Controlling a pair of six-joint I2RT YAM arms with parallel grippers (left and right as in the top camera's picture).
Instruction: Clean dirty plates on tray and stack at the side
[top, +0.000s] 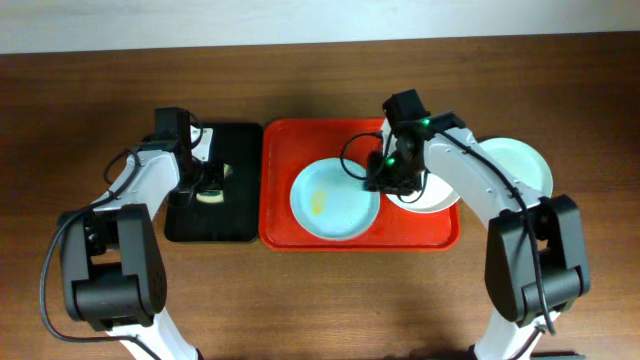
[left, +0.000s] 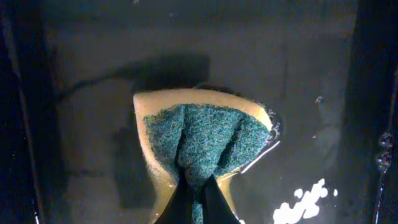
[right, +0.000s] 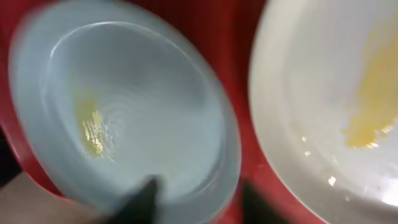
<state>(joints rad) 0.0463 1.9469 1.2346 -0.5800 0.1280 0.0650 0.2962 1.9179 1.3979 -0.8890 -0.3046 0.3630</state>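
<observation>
Holds sponge (left: 205, 140) pinched in left gripper (left: 196, 186) in black tray (top: 240, 150) at left; straddles rim of smeared mint plate (top: 335, 200), centre of red tray (top: 278, 215), with right gripper (right: 202, 193) spread. Could bite shallow, drop plate, or knock white plate (top: 430, 198) just beside

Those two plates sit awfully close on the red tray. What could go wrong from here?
The right fingers seem to stand open either side of the mint-blue plate's rim, right beside the white plate. Closing or lifting could nudge that plate, or the smooth rim could slip; the view is blurred. The left fingers pinch the sponge by its middle over the wet black tray, so it might drip or slide out.
</observation>
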